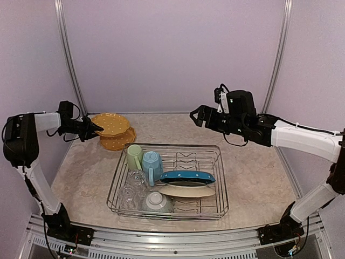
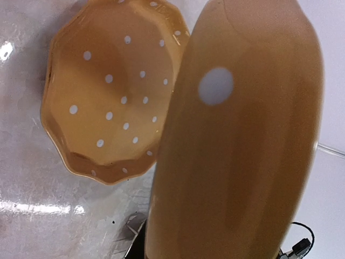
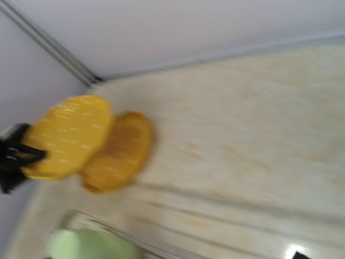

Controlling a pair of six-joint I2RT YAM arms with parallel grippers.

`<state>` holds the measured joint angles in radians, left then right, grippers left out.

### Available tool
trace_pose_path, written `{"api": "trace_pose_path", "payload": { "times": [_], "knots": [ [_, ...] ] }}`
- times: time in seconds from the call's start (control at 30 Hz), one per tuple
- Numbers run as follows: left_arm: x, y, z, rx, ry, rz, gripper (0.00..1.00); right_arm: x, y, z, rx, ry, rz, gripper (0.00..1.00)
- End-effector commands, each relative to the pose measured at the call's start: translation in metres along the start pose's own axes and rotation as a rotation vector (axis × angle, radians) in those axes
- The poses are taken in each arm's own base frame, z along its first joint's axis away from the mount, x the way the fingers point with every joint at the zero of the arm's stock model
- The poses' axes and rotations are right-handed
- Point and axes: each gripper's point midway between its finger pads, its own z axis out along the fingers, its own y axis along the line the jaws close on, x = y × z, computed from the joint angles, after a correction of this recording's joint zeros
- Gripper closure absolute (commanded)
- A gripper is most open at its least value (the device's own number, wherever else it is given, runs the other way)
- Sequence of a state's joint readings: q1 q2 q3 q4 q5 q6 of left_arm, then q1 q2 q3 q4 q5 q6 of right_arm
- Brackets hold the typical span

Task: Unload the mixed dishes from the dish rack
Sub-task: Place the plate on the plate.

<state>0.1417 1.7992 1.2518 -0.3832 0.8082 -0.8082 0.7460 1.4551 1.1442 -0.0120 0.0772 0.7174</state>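
My left gripper [image 1: 95, 128] is shut on the left rim of a yellow dotted plate [image 1: 111, 123], holding it just above a second yellow dotted plate [image 1: 119, 142] that lies on the table. In the left wrist view the held plate [image 2: 242, 140] fills the foreground and hides my fingers, and the other plate [image 2: 108, 91] lies beyond. The dish rack [image 1: 222, 183] holds a pale green mug [image 1: 134, 156], light blue mug [image 1: 152, 165], blue dotted plate [image 1: 187, 176], cream plate [image 1: 186, 190], clear glasses [image 1: 135, 181] and bowl [image 1: 157, 202]. My right gripper [image 1: 197, 115] hangs open and empty behind the rack.
The right wrist view is blurred. It shows both yellow plates [image 3: 67, 135], my left gripper [image 3: 13, 156] and the green mug [image 3: 86, 245]. Walls and metal frame posts [image 1: 67, 48] close in the back and sides of the marbled table [image 1: 253, 178].
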Motion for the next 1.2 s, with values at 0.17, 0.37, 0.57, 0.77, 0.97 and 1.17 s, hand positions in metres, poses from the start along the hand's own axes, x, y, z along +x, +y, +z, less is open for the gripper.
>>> {"api": "trace_pose_path", "payload": {
  "times": [0.17,0.37,0.57,0.77,0.97,1.17],
  "knots": [
    [-0.017,-0.020,0.015,0.050,0.029,0.056,1.00,0.004,-0.063,-0.023,0.414,0.156,-0.207,0.00],
    [-0.023,-0.004,0.026,0.004,0.035,0.038,0.99,-0.003,-0.070,-0.034,0.469,0.130,-0.223,0.00],
    [-0.027,0.004,0.038,-0.003,0.070,0.032,0.95,-0.006,-0.062,-0.030,0.418,0.113,-0.219,0.00],
    [-0.029,0.004,0.038,-0.011,0.072,0.046,0.85,-0.001,-0.054,-0.021,0.367,0.141,-0.252,0.00],
    [-0.026,0.006,0.042,-0.023,0.085,0.045,0.67,0.010,-0.050,-0.014,0.334,0.213,-0.326,0.00],
    [-0.025,0.009,0.039,-0.127,0.066,0.087,0.40,0.009,-0.042,-0.019,0.345,0.160,-0.426,0.00]
  ]
}}
